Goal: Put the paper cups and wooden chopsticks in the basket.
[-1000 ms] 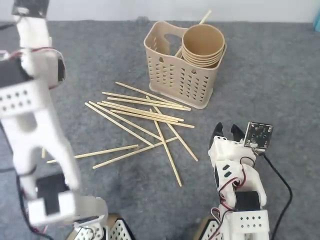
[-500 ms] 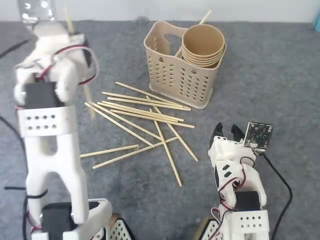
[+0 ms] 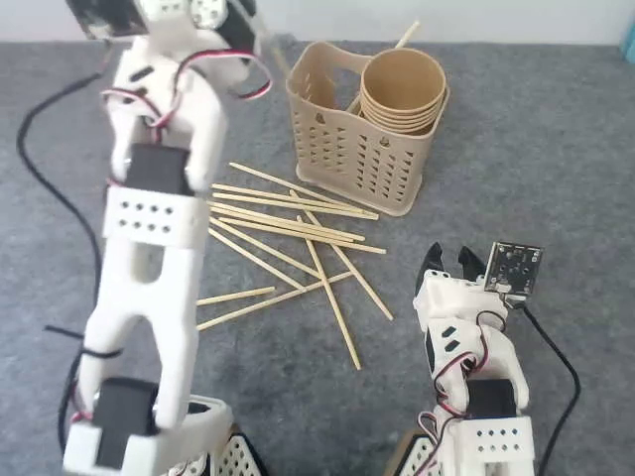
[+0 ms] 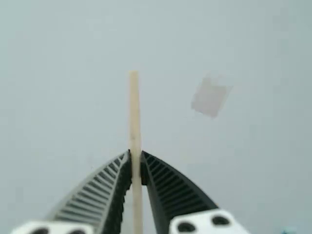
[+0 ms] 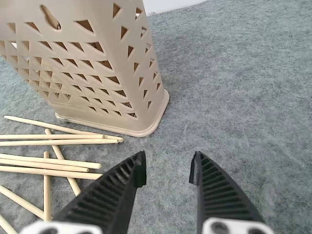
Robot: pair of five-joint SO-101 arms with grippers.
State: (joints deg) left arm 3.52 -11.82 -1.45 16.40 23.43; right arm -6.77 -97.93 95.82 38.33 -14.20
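A tan slotted basket (image 3: 342, 149) stands at the back of the grey mat, holding a stack of paper cups (image 3: 402, 87) and one chopstick (image 3: 407, 36) poking out. Several wooden chopsticks (image 3: 288, 226) lie scattered in front of it. My left gripper (image 4: 135, 157) is shut on a single chopstick (image 4: 133, 112), held up against a pale wall. In the high view that gripper (image 3: 243, 20) is raised just left of the basket's rim. My right gripper (image 5: 168, 170) stands open and low over the mat, near the basket's (image 5: 92, 63) front corner, with nothing between its fingers.
The left arm's white body (image 3: 149, 258) stretches over the left side of the mat and covers some of the sticks. The right arm's base (image 3: 476, 397) sits at the front right. Bare mat (image 3: 536, 169) lies right of the basket.
The left arm has swung from the far left up and rightward toward the basket, carrying the chopstick. The right arm has not moved.
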